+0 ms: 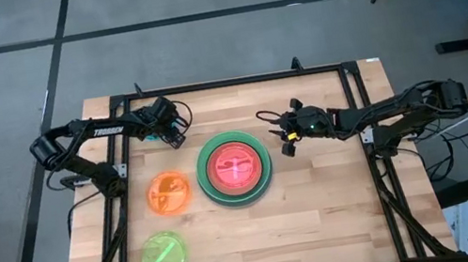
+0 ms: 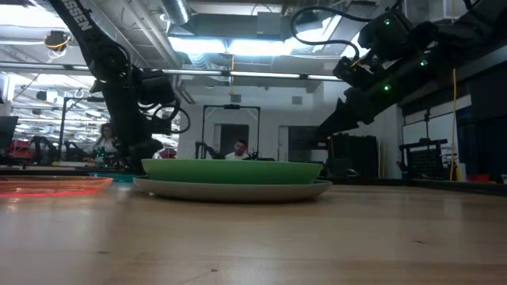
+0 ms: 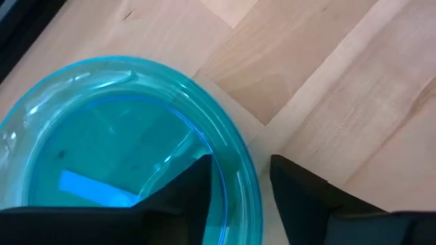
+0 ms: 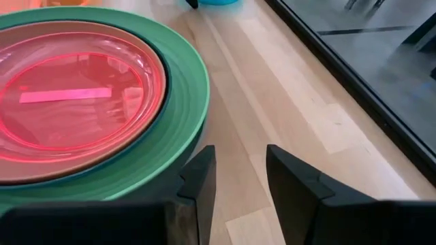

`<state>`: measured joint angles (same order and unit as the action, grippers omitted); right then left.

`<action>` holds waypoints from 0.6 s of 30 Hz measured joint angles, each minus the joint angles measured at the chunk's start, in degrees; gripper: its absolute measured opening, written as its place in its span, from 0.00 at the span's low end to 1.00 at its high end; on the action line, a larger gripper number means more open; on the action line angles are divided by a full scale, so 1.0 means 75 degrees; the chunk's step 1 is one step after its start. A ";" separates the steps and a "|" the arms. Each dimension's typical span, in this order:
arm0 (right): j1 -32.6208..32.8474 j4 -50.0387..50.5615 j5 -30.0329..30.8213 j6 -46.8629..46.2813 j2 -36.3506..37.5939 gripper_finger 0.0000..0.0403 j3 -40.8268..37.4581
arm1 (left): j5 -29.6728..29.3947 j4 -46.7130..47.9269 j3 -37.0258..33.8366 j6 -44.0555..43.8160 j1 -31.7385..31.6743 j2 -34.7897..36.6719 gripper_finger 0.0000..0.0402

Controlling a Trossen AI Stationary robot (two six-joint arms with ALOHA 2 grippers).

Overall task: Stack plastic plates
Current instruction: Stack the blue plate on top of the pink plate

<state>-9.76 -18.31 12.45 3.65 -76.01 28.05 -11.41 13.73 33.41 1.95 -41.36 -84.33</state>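
Right now your desk [image 1: 322,202] carries one stack near its middle, and you can place everything else from it. At the bottom of that stack sits a grey plate [image 2: 238,190], which you see only as a pale rim in the low view. On it lies the light green plate [image 1: 264,169], then a thin dark teal ring [image 4: 82,178], then a terracotta plate [image 4: 146,47], and the pink plate [image 1: 234,167] lies on top.

Just left of the stack, the orange plate [image 1: 168,194] lies flat on the wood, close to the green rim but apart from it. Farther toward the near left corner from the stack, the yellow-green plate [image 1: 163,255] lies alone. Up and to the left of the stack, the cyan plate [image 3: 116,143] lies flat on the desk under your left arm.

Your left claw [image 3: 238,184] has its fingers parted with the cyan plate's rim between them, one finger inside the dish and one outside. Your right claw [image 4: 238,177] hangs just right of the stack, released and holding nothing.
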 joint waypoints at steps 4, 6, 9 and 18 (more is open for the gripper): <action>-0.0003 -0.0058 0.0001 0.0018 0.0000 0.30 0.0000 | -0.0132 -0.0173 -0.0016 0.0225 0.0170 -0.0013 0.25; -0.0003 -0.0112 -0.0001 0.0082 0.0000 0.30 0.0000 | -0.0255 -0.0281 -0.0023 0.0241 0.0257 -0.0026 0.19; -0.0003 -0.0157 -0.0001 0.0089 0.0000 0.30 0.0000 | -0.0272 -0.0293 -0.0023 0.0371 0.0303 -0.0026 0.10; -0.0003 -0.0157 -0.0001 0.0092 0.0000 0.30 0.0000 | -0.0269 -0.0319 -0.0020 0.0441 0.0347 -0.0017 0.01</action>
<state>-9.78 -19.49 12.45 4.34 -76.01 28.05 -13.43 11.33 33.26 5.26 -38.75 -84.47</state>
